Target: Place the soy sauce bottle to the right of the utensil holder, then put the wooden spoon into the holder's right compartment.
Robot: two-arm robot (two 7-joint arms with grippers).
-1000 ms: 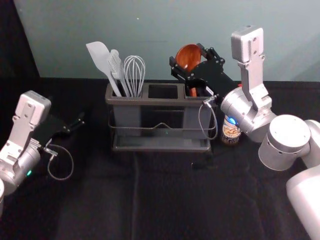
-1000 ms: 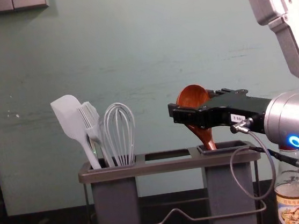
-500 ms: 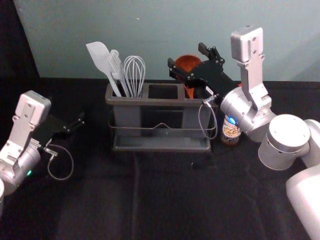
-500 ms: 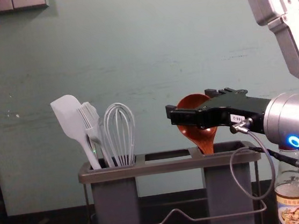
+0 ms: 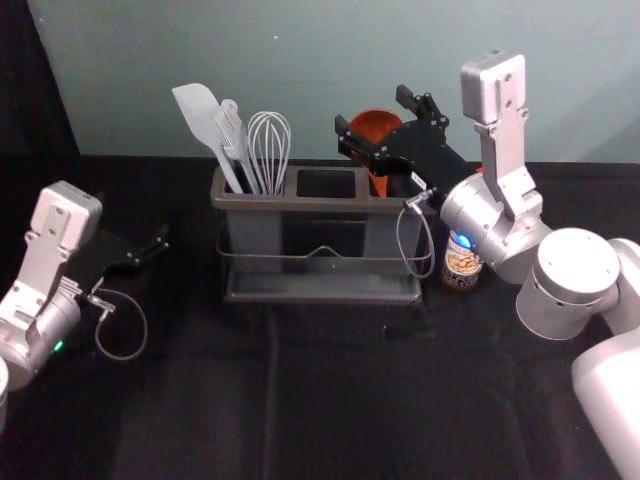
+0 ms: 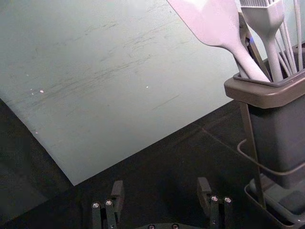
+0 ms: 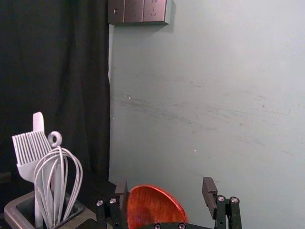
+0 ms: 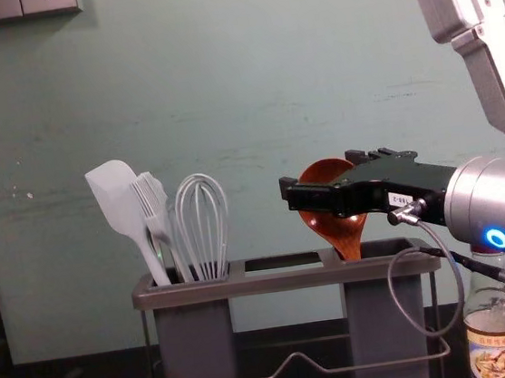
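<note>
Right tool [image 5: 373, 110] is above the right end of the holder, fingers spread wide, reaching in from the right. Spoon bowl sits between them, close up to one finger and well apart from the other, so no grip on it; can't tell if that near finger touches

Reddish-brown wooden spoon [image 8: 334, 221]: handle down in the holder's right compartment, bowl up above the rim, tipped a bit to the left

Clear glass soy sauce bottle with picture label [image 8: 496, 344]: upright on the black cloth-covered counter [image 5: 330, 400], just beside the right end of the dark grey utensil holder with wire rail [image 8: 286, 279], under the right wrist

Left compartment has white spatula [image 8: 112, 196], white brush [image 8: 151, 196] and pale wire whisk [image 8: 204, 226]

Left tool [image 5: 160, 240] is parked left of the holder, fingers wide apart, nothing between them
</note>
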